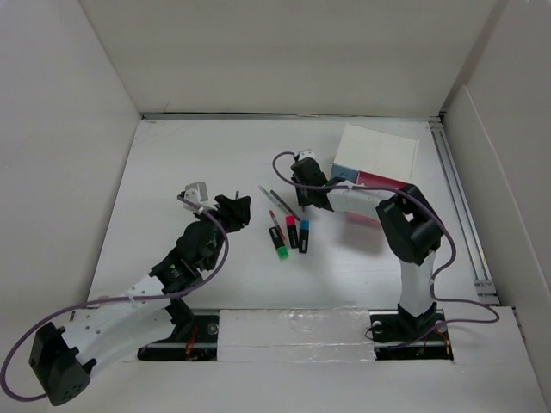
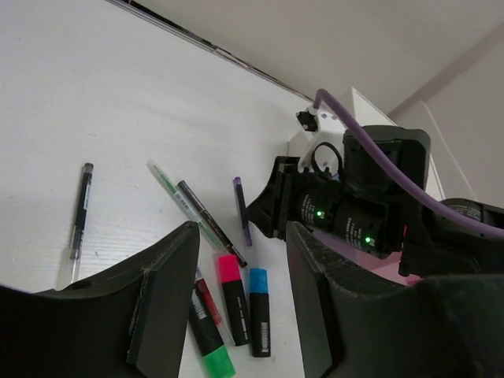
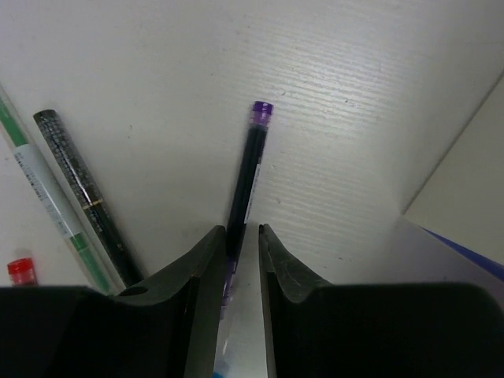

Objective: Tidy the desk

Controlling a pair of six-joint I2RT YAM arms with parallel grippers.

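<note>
The white desk holds a row of pens and highlighters at its middle. A purple pen lies flat on it and also shows in the left wrist view. My right gripper is low over the pen's near end. Its jaws stand a narrow gap apart astride the pen, which lies along the left finger with bare desk between it and the right finger. My left gripper is open and empty, raised to the left of the pink highlighter, the blue one and the green one.
A white box with pink and blue drawers stands just right of the right gripper. A clear green pen and a black pen lie left of the purple one. A lone black pen lies further left. White panels border the desk.
</note>
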